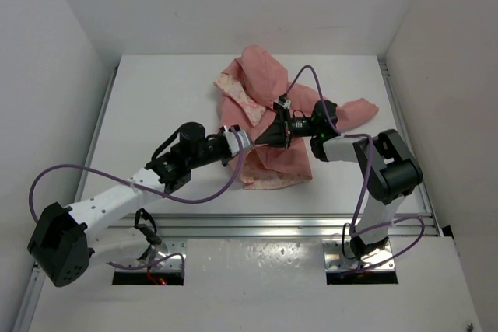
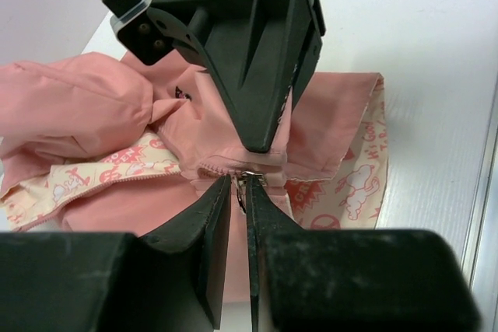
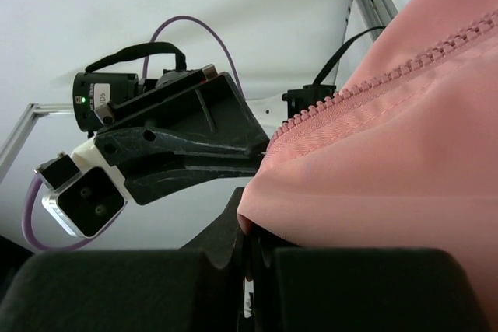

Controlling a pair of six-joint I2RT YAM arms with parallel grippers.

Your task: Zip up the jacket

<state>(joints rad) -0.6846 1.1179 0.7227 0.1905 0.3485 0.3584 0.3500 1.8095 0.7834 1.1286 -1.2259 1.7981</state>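
Observation:
The salmon-pink jacket (image 1: 264, 83) lies crumpled at the back middle of the white table (image 1: 156, 114), its cream printed lining (image 2: 117, 169) showing. My left gripper (image 1: 246, 142) reaches in from the left. In the left wrist view its jaws (image 2: 240, 184) are nearly together, not yet closed on the small metal zipper pull (image 2: 249, 180). My right gripper (image 1: 261, 138) comes from the right, tip to tip with the left one. It is shut on a fold of the jacket (image 3: 405, 153) next to the zipper teeth (image 3: 373, 75), and it shows from the left wrist (image 2: 261, 145) just above the pull.
White walls enclose the table on three sides. An aluminium rail (image 1: 257, 223) runs along the near edge, and another (image 1: 397, 114) along the right side. A purple cable (image 1: 311, 75) loops over the jacket above the right wrist.

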